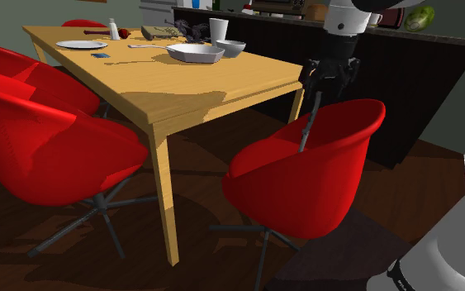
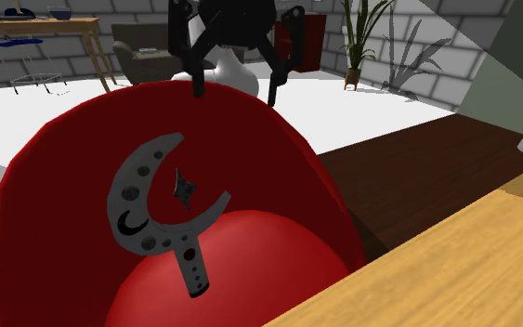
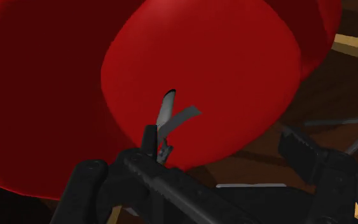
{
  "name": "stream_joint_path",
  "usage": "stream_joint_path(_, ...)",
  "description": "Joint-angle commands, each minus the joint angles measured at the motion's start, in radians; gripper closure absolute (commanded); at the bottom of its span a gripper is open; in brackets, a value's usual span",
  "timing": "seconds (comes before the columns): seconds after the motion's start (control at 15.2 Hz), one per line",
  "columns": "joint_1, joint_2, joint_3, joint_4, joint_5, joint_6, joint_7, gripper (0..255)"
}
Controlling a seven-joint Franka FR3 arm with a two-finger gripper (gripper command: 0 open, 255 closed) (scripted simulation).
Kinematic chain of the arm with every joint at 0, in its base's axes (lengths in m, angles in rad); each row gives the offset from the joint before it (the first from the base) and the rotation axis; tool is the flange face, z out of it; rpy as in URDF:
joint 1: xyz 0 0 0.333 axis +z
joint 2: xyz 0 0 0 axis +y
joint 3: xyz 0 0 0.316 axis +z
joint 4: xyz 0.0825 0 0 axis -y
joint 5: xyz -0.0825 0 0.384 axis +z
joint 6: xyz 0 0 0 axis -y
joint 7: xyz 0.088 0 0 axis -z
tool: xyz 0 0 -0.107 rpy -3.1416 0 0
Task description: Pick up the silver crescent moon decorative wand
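Note:
The silver crescent moon wand (image 2: 148, 209) stands upright in the seat of a red chair (image 2: 278, 265), its short handle down and a small dark star inside the crescent. My black gripper (image 2: 236, 96) hangs just above the crescent's upper tip, open, its fingers (image 2: 195, 82) apart and not touching the wand. From the shoulder view the wand (image 1: 307, 126) is a thin grey strip below the gripper (image 1: 331, 83), against the chair's back (image 1: 338, 140). The wrist view has the wand (image 3: 169, 118) edge-on against the red seat (image 3: 203, 63), off towards one finger (image 3: 149, 181) rather than midway.
A wooden table (image 1: 181, 91) stands at the shoulder view's left of the chair, carrying a plate (image 1: 82, 45), bowls (image 1: 196, 54) and a cup (image 1: 219, 30). More red chairs (image 1: 40, 132) sit on its near side. A dark counter (image 1: 420, 74) runs behind the gripper.

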Motion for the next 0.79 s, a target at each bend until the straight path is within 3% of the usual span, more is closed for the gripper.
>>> stream_joint_path(0.0,-0.047,0.081,0.004,0.065,-0.013,-0.01,0.107,0)
stream_joint_path(0.33,-0.142,0.244,-0.007,0.214,-0.041,-0.059,0.344,0)
stream_joint_path(0.73,-0.141,0.239,-0.009,0.129,-0.042,0.021,0.353,0)
